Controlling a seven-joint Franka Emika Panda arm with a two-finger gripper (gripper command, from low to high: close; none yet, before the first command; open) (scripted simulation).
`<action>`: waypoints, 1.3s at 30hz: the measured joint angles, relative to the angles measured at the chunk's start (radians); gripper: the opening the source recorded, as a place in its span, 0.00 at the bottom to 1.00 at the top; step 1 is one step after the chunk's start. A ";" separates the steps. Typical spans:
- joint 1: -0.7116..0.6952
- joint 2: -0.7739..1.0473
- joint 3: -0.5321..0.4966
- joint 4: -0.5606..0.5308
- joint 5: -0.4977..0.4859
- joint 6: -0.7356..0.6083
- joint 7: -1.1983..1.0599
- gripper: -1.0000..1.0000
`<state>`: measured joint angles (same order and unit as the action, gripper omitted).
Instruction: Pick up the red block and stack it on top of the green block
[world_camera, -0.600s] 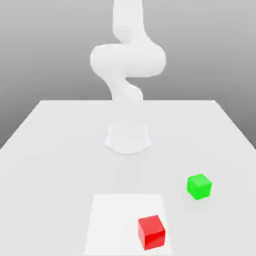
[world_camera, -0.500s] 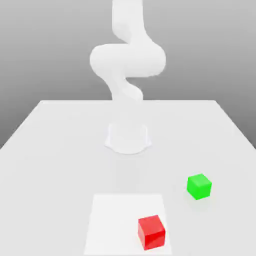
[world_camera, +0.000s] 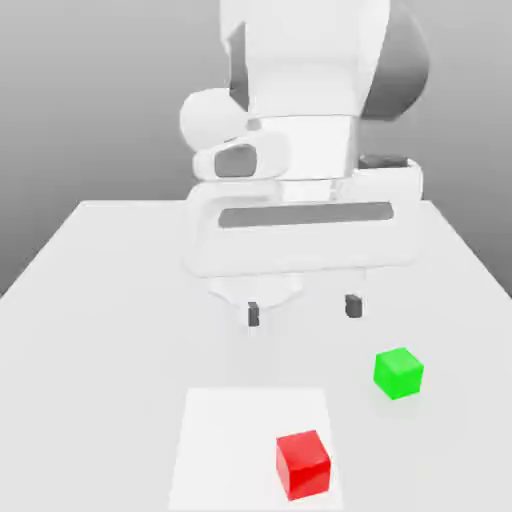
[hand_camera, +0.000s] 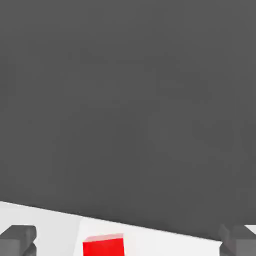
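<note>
Red block (world_camera: 303, 465) turned slightly askew (a cube, no long axis), pincer (world_camera: 304, 308) wide open, empty

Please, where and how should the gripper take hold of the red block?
Best would be to come from straight above and pinch two opposite side faces of the red block, probably around mid-height. It is a plain cube lying flat on the white square, slightly turned, so the open gripper likely needs to turn until its fingers match those faces.
</note>
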<state>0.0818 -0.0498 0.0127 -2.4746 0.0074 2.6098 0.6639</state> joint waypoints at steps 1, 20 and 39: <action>0.004 0.036 0.001 -0.008 -0.002 0.015 -0.005 0.50; 0.017 0.351 0.005 -0.033 -0.024 0.199 -0.022 0.00; 0.346 0.011 0.214 -0.396 0.011 0.223 -0.381 0.00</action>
<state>0.4282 -0.0386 0.2267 -2.8710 0.0187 2.8323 0.2827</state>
